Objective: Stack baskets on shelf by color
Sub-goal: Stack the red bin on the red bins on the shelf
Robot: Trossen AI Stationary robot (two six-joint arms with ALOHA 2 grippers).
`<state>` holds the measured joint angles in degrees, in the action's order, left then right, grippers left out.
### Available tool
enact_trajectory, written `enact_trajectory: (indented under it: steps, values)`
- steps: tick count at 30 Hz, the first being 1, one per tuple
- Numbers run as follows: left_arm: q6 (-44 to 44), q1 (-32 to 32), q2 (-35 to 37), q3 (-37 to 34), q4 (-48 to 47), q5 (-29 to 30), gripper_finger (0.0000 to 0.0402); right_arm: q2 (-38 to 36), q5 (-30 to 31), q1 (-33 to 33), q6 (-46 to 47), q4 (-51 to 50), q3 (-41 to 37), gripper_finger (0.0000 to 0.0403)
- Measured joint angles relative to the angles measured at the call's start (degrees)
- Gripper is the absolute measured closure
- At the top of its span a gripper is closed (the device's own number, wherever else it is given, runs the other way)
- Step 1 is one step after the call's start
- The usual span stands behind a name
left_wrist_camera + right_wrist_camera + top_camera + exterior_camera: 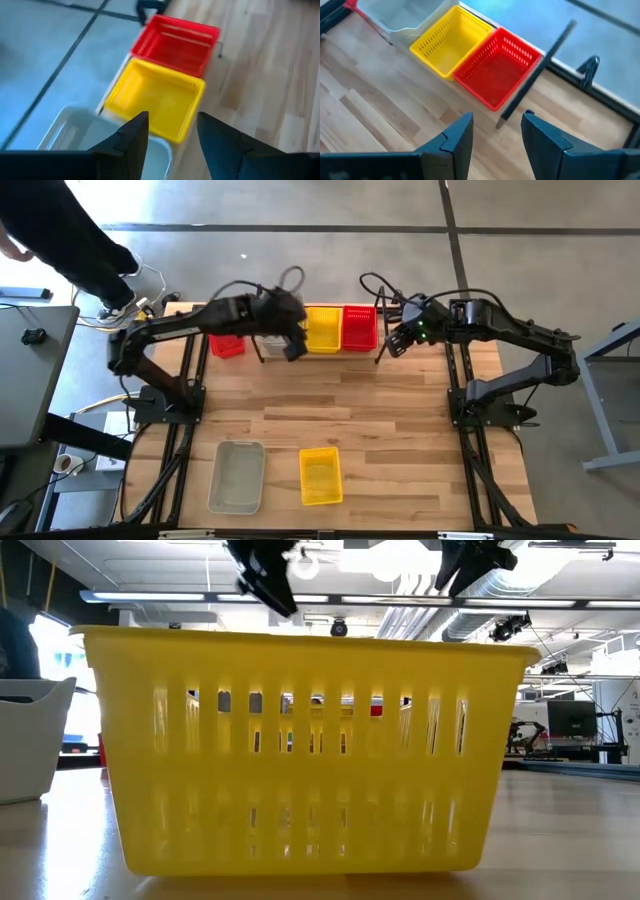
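On the shelf [535, 75] at the table's far edge stand a grey-white basket [270, 342], a yellow basket [322, 330] and a red basket [360, 328] in a row. Another red basket [227, 345] stands left of them. A grey-white basket [237, 476] and a yellow basket [320, 476] rest on their bottoms near the table's near edge. My left gripper [292, 350] hovers open and empty over the grey-white basket [75, 130] on the shelf, beside the yellow one [155, 102]. My right gripper [392, 345] is open and empty, just right of the red basket [497, 70].
The black arm-mount frames [185, 410] [470, 420] run along both sides of the table. Bare wood [330, 410] lies between the shelf and the two near baskets. In the low view the near yellow basket [300, 750] fills the picture. A person [70, 240] stands beyond the far left corner.
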<state>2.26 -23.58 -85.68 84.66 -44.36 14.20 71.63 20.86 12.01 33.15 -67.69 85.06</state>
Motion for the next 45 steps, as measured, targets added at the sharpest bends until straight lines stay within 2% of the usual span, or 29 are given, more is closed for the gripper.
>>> enact_trajectory:
  steps: [7, 12, 26, 34, 45]
  values:
    - [-11.6, -6.8, 5.1, -0.2, -10.4, 1.7, 0.0245, 0.0, 0.0, 0.0, -10.4, 5.8, 0.0, 0.0252]
    - [-18.8, -13.1, 7.2, -4.5, -16.5, 3.6, 0.0245, 0.0, 0.0, 0.1, -16.7, 8.3, 0.0, 0.0252]
    - [-32.6, -25.5, 12.0, -19.7, -15.7, 2.5, 0.0245, 0.0, -8.3, 7.8, -24.3, 8.4, 0.0, 0.0252]
    - [-35.8, -31.1, 12.0, -20.3, -14.8, 2.3, 0.0245, 0.0, -10.0, 10.6, -27.3, 8.5, 0.0, 0.0252]
    - [-45.2, -34.9, 12.0, -20.3, -4.6, -0.6, 0.0245, 0.0, -10.7, 12.0, -31.9, 8.5, 0.0, 0.0252]
